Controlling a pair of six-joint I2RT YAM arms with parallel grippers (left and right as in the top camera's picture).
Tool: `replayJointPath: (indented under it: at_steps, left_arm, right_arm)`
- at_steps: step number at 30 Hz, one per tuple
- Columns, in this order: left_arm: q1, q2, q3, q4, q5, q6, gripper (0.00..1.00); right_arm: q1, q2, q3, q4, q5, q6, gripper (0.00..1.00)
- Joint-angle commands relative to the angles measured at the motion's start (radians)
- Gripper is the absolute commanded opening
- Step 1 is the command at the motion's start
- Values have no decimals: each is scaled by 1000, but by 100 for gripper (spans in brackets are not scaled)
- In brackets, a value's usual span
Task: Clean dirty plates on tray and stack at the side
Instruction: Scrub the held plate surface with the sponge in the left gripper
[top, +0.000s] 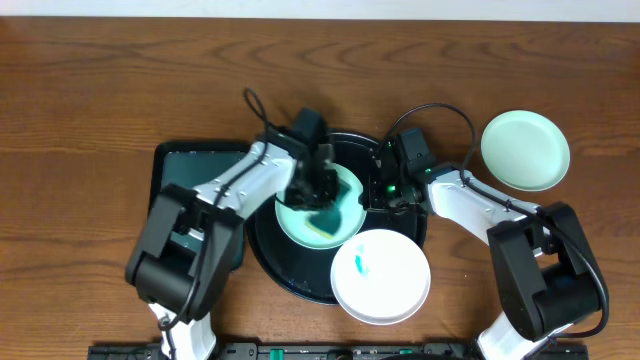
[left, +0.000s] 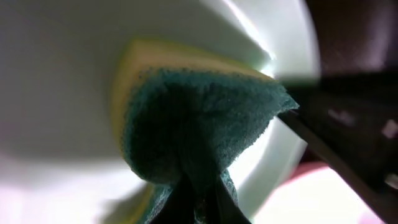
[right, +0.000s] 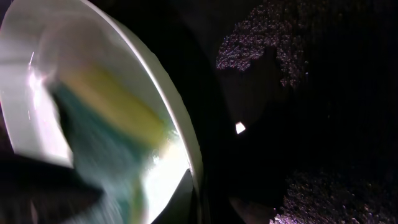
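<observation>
Overhead view: a round black tray (top: 262, 255) sits mid-surface, toward the near edge. Inside it lies a mint plate (top: 295, 222). The left gripper (top: 318, 188) is clamped on a green-and-yellow sponge (top: 325, 222) and presses it against that plate. The right gripper (top: 372, 190) is at the plate's right rim; its fingers are closed. A white plate (top: 390, 285) with a teal smear (top: 360, 266) overlaps the tray's near-right rim. A second mint plate (top: 525, 150) rests on the bare surface (top: 100, 80) toward the right edge.
</observation>
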Motion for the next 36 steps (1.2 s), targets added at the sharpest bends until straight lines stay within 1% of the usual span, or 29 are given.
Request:
replayJointPath:
  at_steps: [1, 4, 5, 10, 14, 15, 20, 23, 25, 28, 31, 36]
  left_arm:
    - [-35, 32, -21, 24, 169, 20, 7]
    - [-29, 32, -21, 62, 163, 16, 7]
    - [-23, 32, -21, 72, 140, 11, 7]
    - [32, 32, -21, 38, -146, -53, 7]
    - [96, 32, -21, -63, -399, -85, 7]
    - [123, 32, -21, -107, -509, -90, 7]
    - [174, 32, -21, -182, -728, -90, 7]
    - [177, 32, -21, -192, -813, -90, 7]
    - [172, 32, -21, -192, -832, -98, 7]
    - [158, 32, -21, -191, -818, -104, 7]
    - [125, 32, -21, -174, -663, -59, 7]
    - [51, 32, -21, -100, -325, -15, 7]
  right_arm:
    - [8, 14, -1, -6, -3, 8, 1]
    - [8, 14, -1, -10, 3, 9, 1]
    - [9, 14, -1, -10, 3, 12, 1]
    - [8, 14, -1, -20, 3, 19, 1]
    - [8, 14, -1, -32, 3, 20, 1]
    - [8, 14, -1, -32, 4, 20, 1]
    - [8, 14, -1, -33, 15, 20, 1]
    - [8, 14, -1, -33, 15, 20, 1]
    - [8, 14, -1, -32, 15, 20, 1]
    - [8, 14, -1, -33, 17, 20, 1]
    - [8, 14, -1, -33, 22, 19, 1]
    - [8, 14, -1, -33, 22, 19, 1]
